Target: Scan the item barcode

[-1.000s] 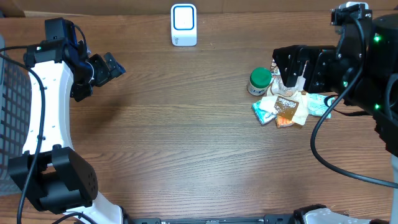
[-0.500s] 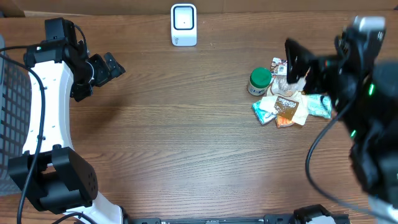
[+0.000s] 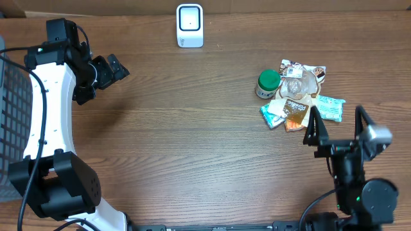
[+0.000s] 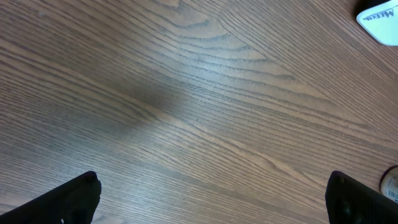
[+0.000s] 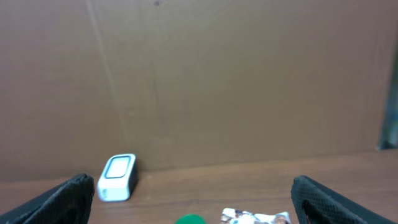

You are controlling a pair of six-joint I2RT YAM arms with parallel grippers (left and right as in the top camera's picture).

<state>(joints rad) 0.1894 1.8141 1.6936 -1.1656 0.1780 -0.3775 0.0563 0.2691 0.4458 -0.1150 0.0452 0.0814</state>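
At 2 o'clock, the heap of crinkled snack packets [image 3: 295, 106] beside the green-lidded jar [image 3: 268, 81] is best picked singly by an edge, barcode kept exposed for the white boxy scanner [image 3: 190, 25] at 12 o'clock; right gripper [image 3: 336, 119] and left gripper [image 3: 106, 68] are seen wide open, empty.

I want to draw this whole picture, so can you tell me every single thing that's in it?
scanner: one, white with a blue-edged screen, far side of the table, middle
jar: one, green lid, right side, beside the heap of packets
packets: several, teal, orange and white, heaped on the right
basket: one, grey wire, left edge
table: one, brown wood
cardboard wall: one, brown, behind the table
left arm: one, white and black, over the left side, jaws open and empty
right arm: one, black, near the heap, jaws open and empty
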